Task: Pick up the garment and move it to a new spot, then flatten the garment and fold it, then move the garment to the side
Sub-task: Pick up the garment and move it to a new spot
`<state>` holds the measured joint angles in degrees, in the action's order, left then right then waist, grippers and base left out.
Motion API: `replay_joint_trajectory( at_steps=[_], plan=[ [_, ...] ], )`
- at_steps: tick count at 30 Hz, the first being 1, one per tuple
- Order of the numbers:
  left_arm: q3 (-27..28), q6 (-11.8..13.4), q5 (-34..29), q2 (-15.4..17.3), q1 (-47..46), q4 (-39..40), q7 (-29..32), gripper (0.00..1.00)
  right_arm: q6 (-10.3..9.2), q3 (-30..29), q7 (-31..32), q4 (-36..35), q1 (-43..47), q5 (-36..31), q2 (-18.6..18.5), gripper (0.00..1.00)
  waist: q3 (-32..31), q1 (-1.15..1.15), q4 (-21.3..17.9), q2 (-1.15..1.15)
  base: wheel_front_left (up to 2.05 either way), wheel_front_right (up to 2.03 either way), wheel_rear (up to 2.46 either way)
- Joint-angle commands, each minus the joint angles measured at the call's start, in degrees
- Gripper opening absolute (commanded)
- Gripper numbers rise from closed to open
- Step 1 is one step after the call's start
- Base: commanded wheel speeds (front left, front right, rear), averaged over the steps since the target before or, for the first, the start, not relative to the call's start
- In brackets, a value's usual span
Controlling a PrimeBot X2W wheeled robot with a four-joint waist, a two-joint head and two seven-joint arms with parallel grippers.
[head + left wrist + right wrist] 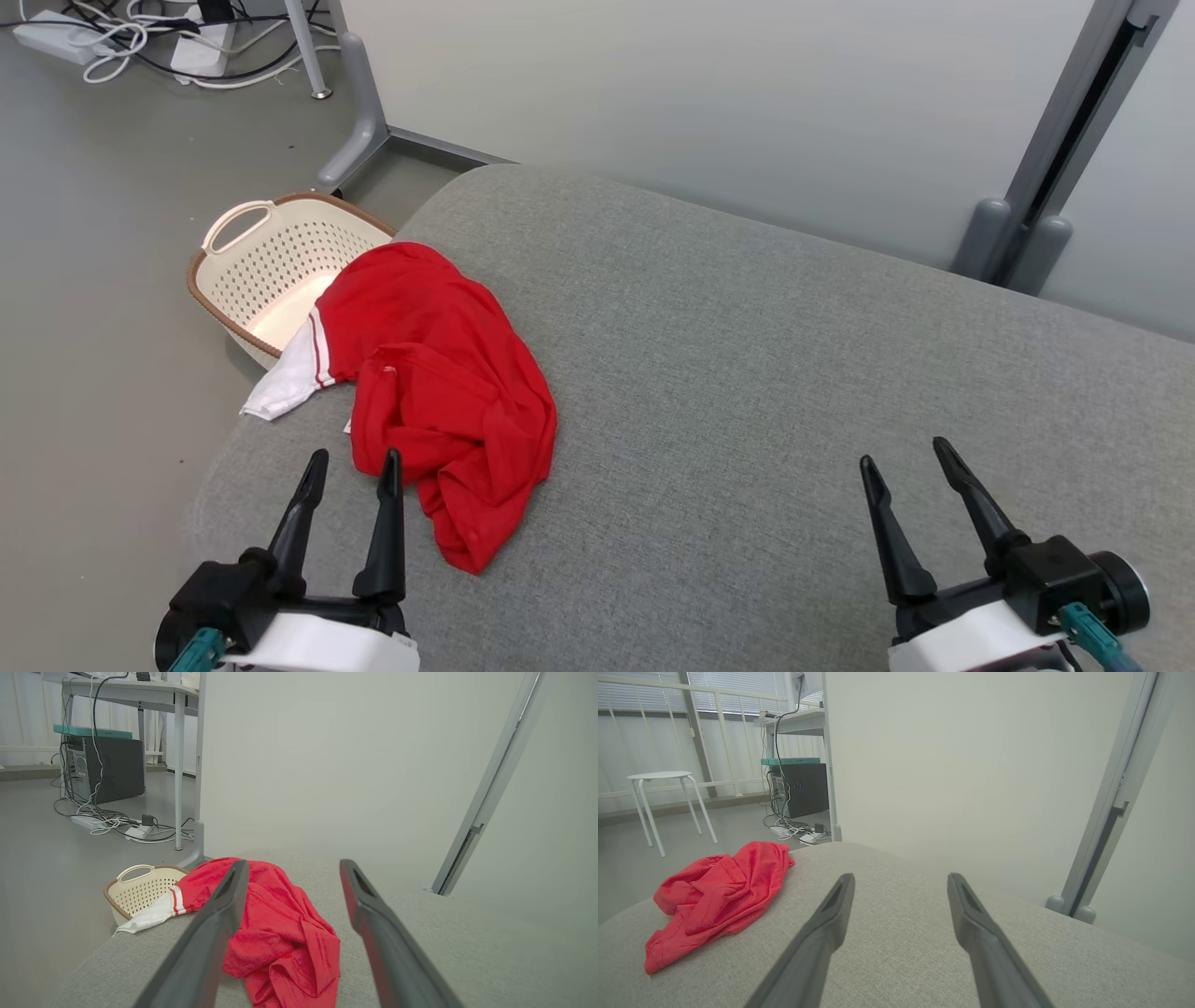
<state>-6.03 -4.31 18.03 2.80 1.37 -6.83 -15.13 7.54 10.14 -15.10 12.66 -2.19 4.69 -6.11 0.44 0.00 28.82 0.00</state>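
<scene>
With left pincer (pixel 356 455) and right pincer (pixel 903 451) wide, empty, take garment (pixel 439 373) at left edge of worktop (pixel 747 373) by a thick fold, possibly the hem.

even, soft daylight, faint shadows; wrist views blur near fingers (pixel 205 947).

Left tool (pixel 353 464) and right tool (pixel 907 454) hover, fingers spread.

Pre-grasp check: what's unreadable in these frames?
- Red garment: crumpled, folds hide its underside and shape, head view.
- Same garment, left wrist view: a dark finger covers part of it.
- Basket: near side hidden behind garment and cushion edge, head view.
- Left gripper: wrist cut off by bottom edge, head view.
</scene>
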Motion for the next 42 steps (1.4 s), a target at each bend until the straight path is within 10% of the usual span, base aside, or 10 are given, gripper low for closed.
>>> replay_joint_trajectory(
  at_steps=[1,35,36,37,42],
  plan=[
    [0.55,-0.09,-0.65,0.19,-1.32,-0.78,-0.01,1.00,-0.10,-0.38,-0.07,-0.31,0.60,-0.27,0.00,1.00,0.03,0.00,-0.09,0.00,0.00,0.00,0.00],
    [-1.73,-1.05,-5.89,15.26,-43.18,-55.20,13.07,1.00,-0.10,-1.10,-0.06,-5.36,-7.54,-2.31,-6.38,1.00,23.22,0.00,-14.40,0.00,0.00,0.00,0.00],
    [-1.92,-1.34,-5.62,15.08,-43.67,-55.95,13.13,0.79,-0.10,-1.08,-0.06,-5.32,-7.59,-2.32,-6.19,1.00,23.32,0.00,-14.63,0.00,0.00,0.00,0.00],
    [-1.93,-1.65,-5.25,14.97,-44.22,-56.40,12.87,0.00,-0.10,-1.08,-0.06,-5.22,-7.52,-2.33,-6.01,1.00,23.33,0.00,-14.84,0.00,0.00,0.00,0.00],
    [-2.35,-2.42,-4.63,15.46,-45.40,-55.77,6.94,0.00,-0.10,-1.03,-0.07,-4.32,-6.84,-2.16,-4.87,1.00,21.71,0.00,-15.52,0.00,0.00,0.00,0.00]
  ],
)
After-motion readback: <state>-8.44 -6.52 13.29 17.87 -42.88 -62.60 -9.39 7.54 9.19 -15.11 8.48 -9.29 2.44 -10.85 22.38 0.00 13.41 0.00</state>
